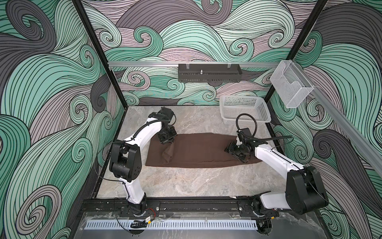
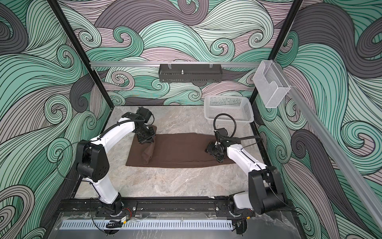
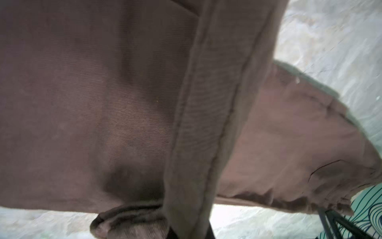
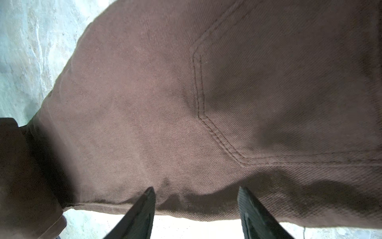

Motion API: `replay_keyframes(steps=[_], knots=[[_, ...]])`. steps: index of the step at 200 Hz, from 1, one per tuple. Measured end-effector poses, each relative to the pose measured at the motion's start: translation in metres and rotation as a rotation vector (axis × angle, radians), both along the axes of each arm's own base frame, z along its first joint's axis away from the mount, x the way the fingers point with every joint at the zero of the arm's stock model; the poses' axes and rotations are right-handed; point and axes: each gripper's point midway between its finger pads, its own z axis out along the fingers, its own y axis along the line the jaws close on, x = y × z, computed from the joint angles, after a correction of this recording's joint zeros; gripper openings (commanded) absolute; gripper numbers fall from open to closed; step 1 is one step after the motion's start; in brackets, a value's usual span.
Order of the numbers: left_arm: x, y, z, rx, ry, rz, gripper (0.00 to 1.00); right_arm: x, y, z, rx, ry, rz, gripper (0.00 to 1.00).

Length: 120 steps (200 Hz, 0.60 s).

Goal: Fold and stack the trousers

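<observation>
The dark brown trousers (image 1: 198,151) (image 2: 179,149) lie flat across the marble table, left to right. My left gripper (image 1: 167,144) (image 2: 149,142) hangs over their left part, shut on a pinch of cloth. That lifted cloth drapes down in a loose fold (image 1: 168,154). In the left wrist view the trousers (image 3: 103,103) fill the picture and a strip of cloth hides the jaws. My right gripper (image 1: 232,153) (image 2: 213,153) (image 4: 196,190) is open over the trousers' right part. Its fingertips (image 4: 147,196) hover above the cloth's edge beside a stitched pocket on the trousers (image 4: 144,103), with nothing between them.
A white mesh basket (image 1: 258,115) (image 2: 245,112) stands at the back right of the table. A black tray (image 1: 208,75) hangs on the back rail and a clear holder (image 1: 289,87) on the right rail. Patterned walls close in on three sides; a black rail (image 1: 186,204) runs along the front.
</observation>
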Motion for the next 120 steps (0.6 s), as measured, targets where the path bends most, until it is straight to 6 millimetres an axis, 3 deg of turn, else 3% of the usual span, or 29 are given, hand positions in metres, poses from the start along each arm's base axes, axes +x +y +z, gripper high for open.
replay_keyframes(steps=[24, 78, 120], knots=[[0.002, -0.013, -0.005, -0.001, -0.011, -0.002, 0.0, -0.003, -0.003, -0.003, -0.003, 0.012, -0.001, 0.65], [-0.002, -0.038, -0.036, 0.02, 0.042, -0.033, 0.0, -0.004, -0.003, -0.003, 0.003, 0.016, 0.002, 0.65], [-0.001, -0.05, -0.037, 0.018, 0.034, -0.046, 0.0, -0.005, -0.003, -0.004, 0.007, 0.02, 0.001, 0.65]])
